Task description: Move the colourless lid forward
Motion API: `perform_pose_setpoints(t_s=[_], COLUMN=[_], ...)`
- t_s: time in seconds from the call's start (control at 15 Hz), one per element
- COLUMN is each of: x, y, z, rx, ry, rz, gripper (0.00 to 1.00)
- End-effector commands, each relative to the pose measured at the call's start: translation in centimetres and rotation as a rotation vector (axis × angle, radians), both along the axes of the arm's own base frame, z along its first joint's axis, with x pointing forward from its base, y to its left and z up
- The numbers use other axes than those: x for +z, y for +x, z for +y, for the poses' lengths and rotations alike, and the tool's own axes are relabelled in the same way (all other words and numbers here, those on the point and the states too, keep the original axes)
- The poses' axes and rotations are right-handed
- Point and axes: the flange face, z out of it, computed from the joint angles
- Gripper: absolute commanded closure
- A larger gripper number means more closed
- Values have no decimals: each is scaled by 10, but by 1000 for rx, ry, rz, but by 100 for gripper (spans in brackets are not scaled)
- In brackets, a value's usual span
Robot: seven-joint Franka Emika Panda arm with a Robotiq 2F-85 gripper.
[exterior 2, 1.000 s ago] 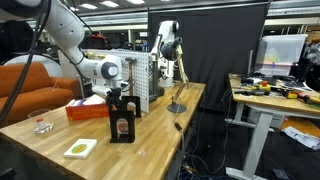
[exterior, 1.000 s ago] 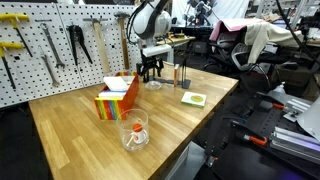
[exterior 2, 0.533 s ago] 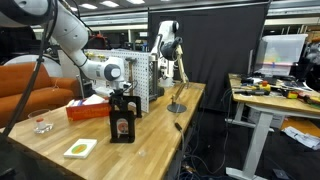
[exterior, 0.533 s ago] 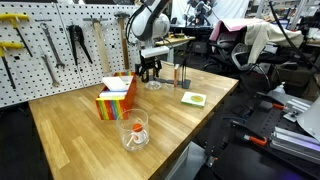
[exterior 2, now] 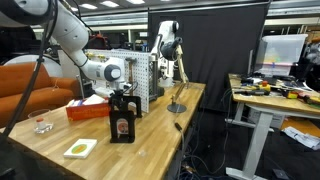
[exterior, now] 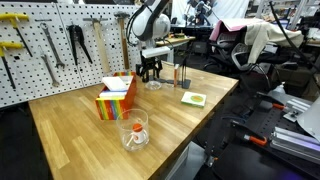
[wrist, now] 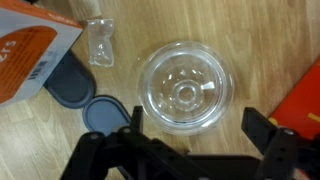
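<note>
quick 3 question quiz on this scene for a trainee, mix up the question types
1. True or false: the gripper is shut on the colourless lid.
2. What is inside the glass? a) an orange thing b) a screw c) nothing
3. Fill in: the green-and-white card lies flat on the wooden ____.

Key:
1. False. In the wrist view the jaws stand open, one on either side of the lid.
2. a
3. table

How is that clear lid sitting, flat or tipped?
Flat on the wooden table: the wrist view shows the colourless lid as a full circle.
</note>
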Motion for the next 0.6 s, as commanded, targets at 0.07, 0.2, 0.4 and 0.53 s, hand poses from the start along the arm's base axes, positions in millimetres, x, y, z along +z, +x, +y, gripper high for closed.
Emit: perform_pose_setpoints(t_s=[0.07, 0.2, 0.4, 0.53], x=[2, 1, 0, 0], y=[-10, -12, -14, -14], z=[-3, -4, -4, -5], rx=[7, 8, 11, 3], ry=[25, 25, 30, 34], rz=[34, 38, 42, 44], gripper=[1, 1, 13, 29])
